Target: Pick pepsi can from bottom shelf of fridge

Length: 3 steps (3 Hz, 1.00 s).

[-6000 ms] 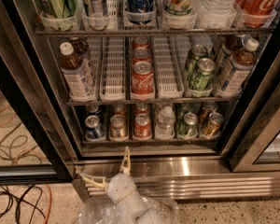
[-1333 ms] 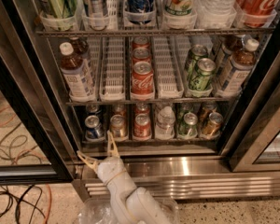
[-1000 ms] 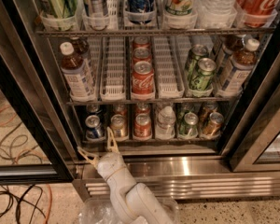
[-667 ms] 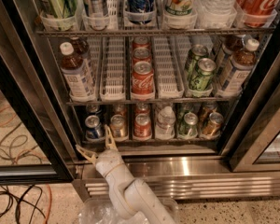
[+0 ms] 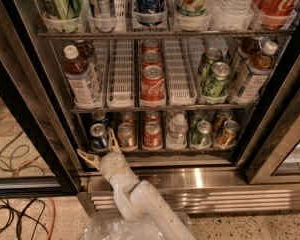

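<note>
Speckled flooring with loose cables (image 5: 15,149) lies left of the fridge (image 5: 190,181), and we look straight onto its wire racks. The top rack holds large bottles and cans. The middle rack carries tea bottles (image 5: 81,79), a lane of Coca-Cola cans (image 5: 152,84) and green cans (image 5: 215,76).

Bottom shelf (image 5: 165,151): the darkest rack. Its front row reads left to right as the pepsi can (image 5: 98,136), a gold-brown can (image 5: 126,135), a red can (image 5: 152,134), a clear bottle (image 5: 176,130), a green can (image 5: 202,133) and a tilted gold can (image 5: 227,133). The pepsi can stands upright at the front of the leftmost lane, just behind the rail.

Gripper (image 5: 100,148): white, at the front edge of the bottom shelf, low and just in front of the pepsi can. Its fingers are spread wide. One points up beside the can's right side; the other sticks out to the left, below the can. Neither holds anything, and we cannot tell whether the upper finger touches the can.

Status, our judgement: the approach is largely done, and the gripper looks roughly lined up with the correct lane. No grasp has been made. What remains is to push the spread fingers around the can body, close them, lift the can clear of the rail and draw it out of the fridge.

Risk noted: the gold-brown can sits just beside the target, so the upper finger has little room between them.
</note>
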### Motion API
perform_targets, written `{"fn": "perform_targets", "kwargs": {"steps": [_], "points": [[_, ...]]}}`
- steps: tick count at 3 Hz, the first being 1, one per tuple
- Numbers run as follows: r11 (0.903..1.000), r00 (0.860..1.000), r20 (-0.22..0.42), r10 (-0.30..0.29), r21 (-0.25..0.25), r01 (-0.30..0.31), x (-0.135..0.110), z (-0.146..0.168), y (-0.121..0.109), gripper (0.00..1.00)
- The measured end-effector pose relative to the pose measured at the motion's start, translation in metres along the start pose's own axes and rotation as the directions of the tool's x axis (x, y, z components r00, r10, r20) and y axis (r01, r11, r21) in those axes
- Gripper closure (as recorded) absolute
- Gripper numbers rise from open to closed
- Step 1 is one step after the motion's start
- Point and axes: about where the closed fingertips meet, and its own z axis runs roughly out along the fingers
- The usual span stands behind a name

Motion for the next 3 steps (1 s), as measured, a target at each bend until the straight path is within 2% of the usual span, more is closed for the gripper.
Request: {"fn": "perform_targets", "kwargs": {"steps": [2, 3], "points": [[1.0, 1.0, -0.002, 0.002, 0.005, -0.002, 0.0032, 0.0064, -0.0016, 0.25], [0.9999, 1.0, -0.004, 0.004, 0.013, -0.004, 0.0046, 0.0059, -0.0024, 0.35]]}}
